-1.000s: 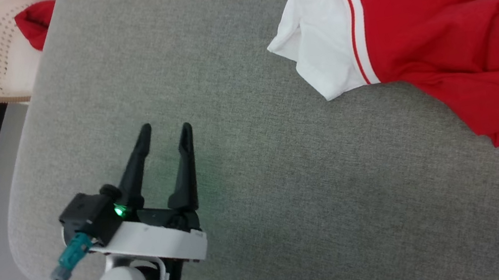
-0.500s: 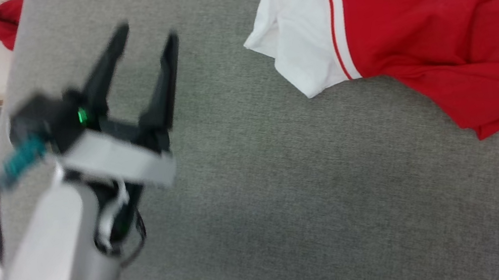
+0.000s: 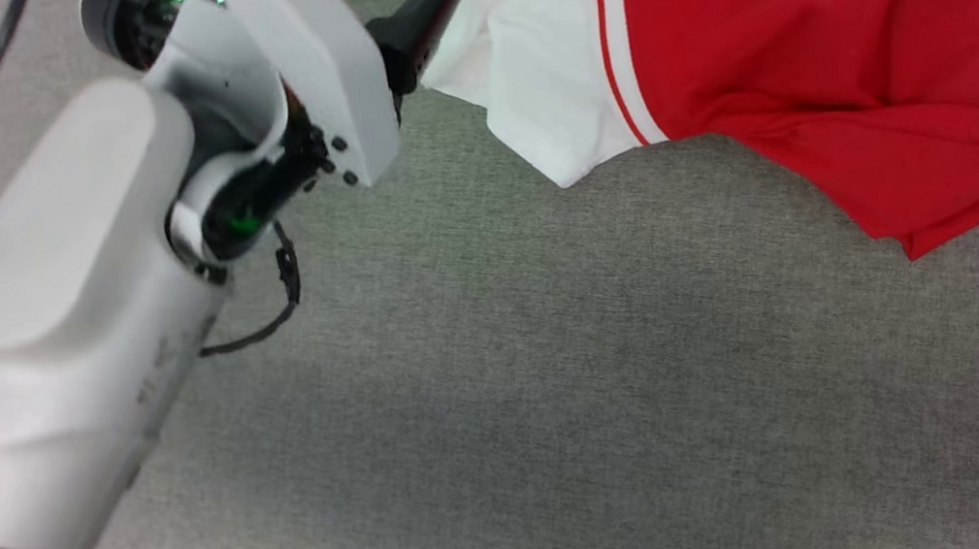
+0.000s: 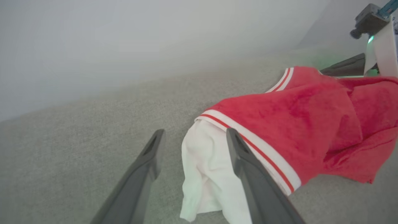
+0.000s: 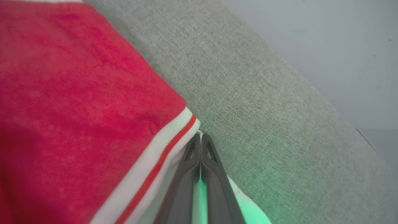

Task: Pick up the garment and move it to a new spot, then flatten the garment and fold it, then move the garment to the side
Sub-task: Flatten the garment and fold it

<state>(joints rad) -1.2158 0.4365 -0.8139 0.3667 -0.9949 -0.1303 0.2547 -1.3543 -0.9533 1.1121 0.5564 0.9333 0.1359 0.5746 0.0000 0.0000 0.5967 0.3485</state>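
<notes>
Garment, a red shirt with white sleeves, lies rumpled on the grey tabletop as I set my grip for the pick-up, the opening step of the job. Nearest, my left gripper has its two fingers spread wide. The near sleeve lies between them, crowding the finger on the right of my wrist view, which overlaps the striped trim. The other finger has bare tabletop beneath it. Nothing is clamped on this side yet. Just past those fingertips the red body humps up in folds and trails away to their right. Farther off, beyond the hump, my right gripper has its fingers pressed together, tips at the edge of the far sleeve. White cloth shows on both sides of them, so I judge they pinch that hem, though how deep the bite goes is hidden. Beyond their tips there is only tabletop.

By my reading, the next move calls for my left fingers to ease forward until the sleeve sits well between them, then to close on it. With both sleeves pinned, the two arms should rise together and level, so the shirt hangs clear before it travels to a new spot. A shallow nip on thin cloth could slip.
</notes>
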